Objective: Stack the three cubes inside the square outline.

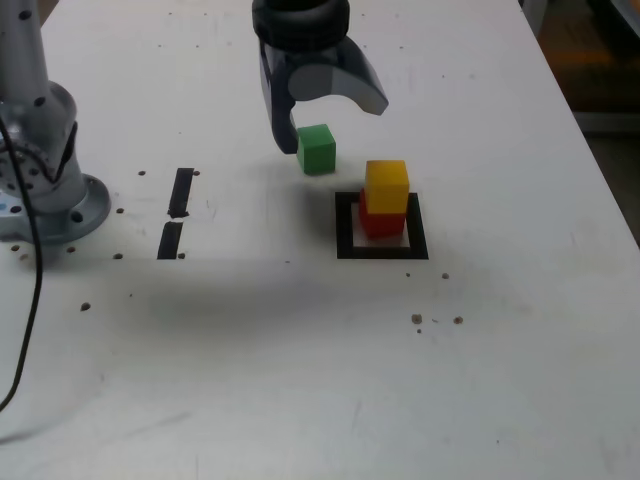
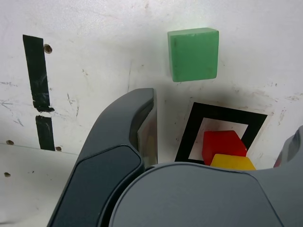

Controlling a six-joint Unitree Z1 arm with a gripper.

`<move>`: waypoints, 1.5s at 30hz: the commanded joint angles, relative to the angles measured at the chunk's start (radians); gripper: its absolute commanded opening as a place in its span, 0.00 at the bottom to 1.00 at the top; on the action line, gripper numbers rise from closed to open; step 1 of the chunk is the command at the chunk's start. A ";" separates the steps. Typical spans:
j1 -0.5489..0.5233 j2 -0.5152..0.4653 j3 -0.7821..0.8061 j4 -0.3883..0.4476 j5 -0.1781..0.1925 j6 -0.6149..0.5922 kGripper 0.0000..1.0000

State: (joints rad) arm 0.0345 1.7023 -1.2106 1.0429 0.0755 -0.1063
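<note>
Inside the square outline (image 1: 380, 252) the yellow cube (image 1: 387, 185) sits on the red cube (image 1: 380, 222). The green cube (image 1: 317, 150) lies alone on the white table, just behind the outline and towards the exterior view's left. My gripper (image 1: 330, 122) hangs open above the table in front of the green cube, with nothing between its fingers. In the wrist view the green cube (image 2: 193, 54) lies beyond the fingers. The red cube (image 2: 223, 144) and yellow cube (image 2: 232, 162) show inside the outline (image 2: 189, 137), between the spread fingers of my gripper (image 2: 222, 113).
Two short black tape strips (image 1: 181, 192) (image 1: 170, 240) lie at the exterior view's left, near the arm's grey base (image 1: 45, 190) and a black cable (image 1: 35, 300). Small dark specks (image 1: 417, 319) dot the table. The table's edge (image 1: 590, 150) runs down the exterior view's right.
</note>
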 commanded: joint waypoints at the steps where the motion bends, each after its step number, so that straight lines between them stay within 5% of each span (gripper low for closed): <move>1: 0.016 -0.004 0.000 0.000 -0.009 0.013 1.00; 32: 0.245 0.140 0.076 -0.107 -0.098 0.294 0.93; 40: 0.254 0.157 0.079 -0.116 -0.099 0.302 0.80; 45: 0.255 0.162 0.091 -0.141 -0.101 0.300 0.59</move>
State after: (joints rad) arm 0.2864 1.8616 -1.1235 0.9110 -0.0234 0.1948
